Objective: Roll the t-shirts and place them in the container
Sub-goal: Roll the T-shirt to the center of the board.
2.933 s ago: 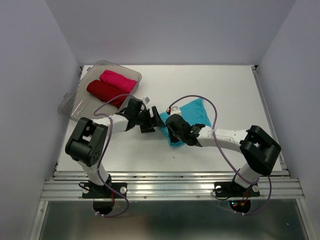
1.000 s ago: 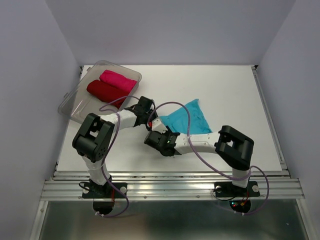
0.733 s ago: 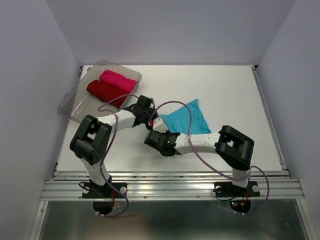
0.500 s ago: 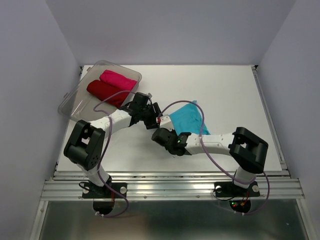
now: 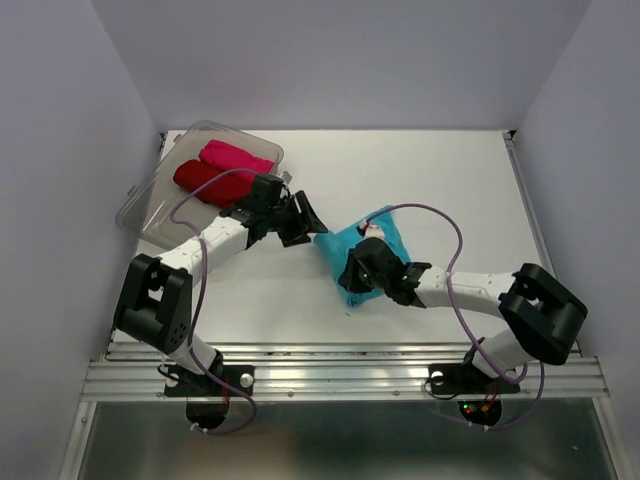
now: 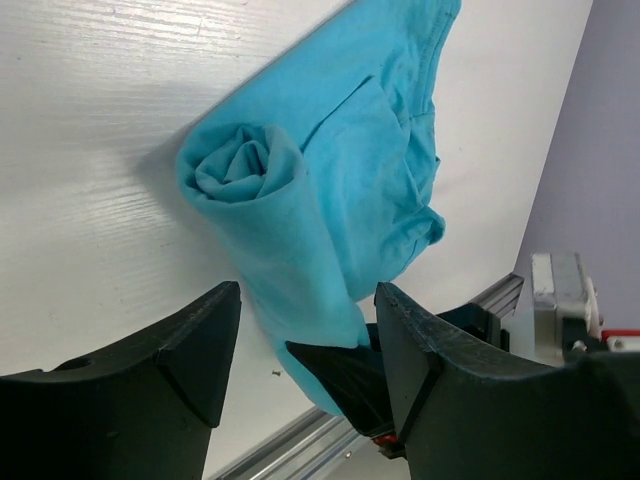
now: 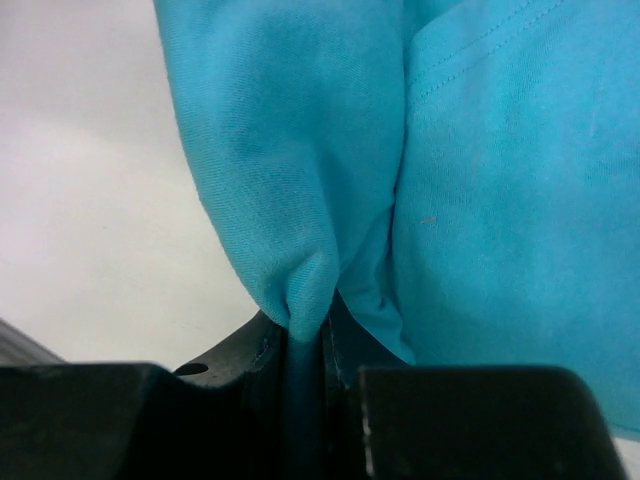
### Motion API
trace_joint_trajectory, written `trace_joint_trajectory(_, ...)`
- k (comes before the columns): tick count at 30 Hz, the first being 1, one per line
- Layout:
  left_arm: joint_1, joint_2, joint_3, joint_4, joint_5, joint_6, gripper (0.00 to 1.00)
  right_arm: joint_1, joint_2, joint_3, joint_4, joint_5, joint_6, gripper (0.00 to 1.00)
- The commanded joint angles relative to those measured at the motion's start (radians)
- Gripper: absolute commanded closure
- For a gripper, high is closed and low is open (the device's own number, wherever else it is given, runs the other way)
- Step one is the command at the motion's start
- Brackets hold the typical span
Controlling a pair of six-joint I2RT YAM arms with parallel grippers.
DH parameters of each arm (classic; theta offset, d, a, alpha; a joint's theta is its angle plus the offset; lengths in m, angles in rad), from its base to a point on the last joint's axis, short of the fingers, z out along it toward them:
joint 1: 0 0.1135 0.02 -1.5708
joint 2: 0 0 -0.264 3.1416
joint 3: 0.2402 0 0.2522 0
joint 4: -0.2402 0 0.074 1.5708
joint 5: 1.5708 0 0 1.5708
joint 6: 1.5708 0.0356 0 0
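Note:
The turquoise t-shirt lies partly rolled on the white table. Its rolled end shows a spiral in the left wrist view. My left gripper is open just off that end, with its fingers apart and nothing between them. My right gripper is shut on a fold at the near edge of the turquoise t-shirt, pinched between its jaws. The dark red t-shirt and the pink t-shirt lie rolled in the tub.
A clear plastic tub stands at the back left of the table, close behind my left arm. White walls enclose the table on three sides. A metal rail runs along the near edge.
My left gripper closed partway and rose. My right gripper shut on the shirt's near edge and turned with it, bunching the cloth.

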Motion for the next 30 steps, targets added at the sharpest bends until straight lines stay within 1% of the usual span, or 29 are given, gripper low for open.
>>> trace_joint_trajectory(1, -0.003, -0.035, 0.025, -0.011, 0.003, 0.030, 0.34, -0.067, -0.054, -0.038, 0.168, -0.199, 0.083, 0.99)
trace_joint_trajectory(5, -0.015, -0.054, 0.003, 0.015, 0.018, 0.024, 0.40, -0.151, -0.092, -0.090, 0.232, -0.336, 0.143, 0.99)
trace_joint_trajectory(10, -0.035, -0.037, 0.014, 0.040, 0.044, 0.035, 0.46, -0.195, -0.086, -0.135, 0.275, -0.410, 0.194, 0.99)
trace_joint_trajectory(13, -0.058, -0.011, 0.031, 0.050, 0.066, 0.038, 0.53, -0.231, -0.071, -0.179, 0.335, -0.456, 0.249, 0.99)
trace_joint_trajectory(15, -0.067, 0.009, 0.034, 0.061, 0.079, 0.038, 0.56, -0.244, -0.062, -0.198, 0.363, -0.489, 0.270, 0.99)
trace_joint_trajectory(20, -0.087, 0.070, 0.048, 0.096, 0.102, 0.038, 0.57, -0.264, -0.052, -0.254, 0.444, -0.528, 0.327, 0.99)
trace_joint_trajectory(24, -0.101, 0.119, 0.075, 0.110, 0.121, 0.049, 0.59, -0.287, -0.048, -0.273, 0.458, -0.542, 0.344, 0.99)
trace_joint_trajectory(30, -0.126, 0.204, 0.137, 0.109, 0.112, 0.053, 0.59, -0.319, -0.043, -0.288, 0.459, -0.554, 0.338, 0.99)
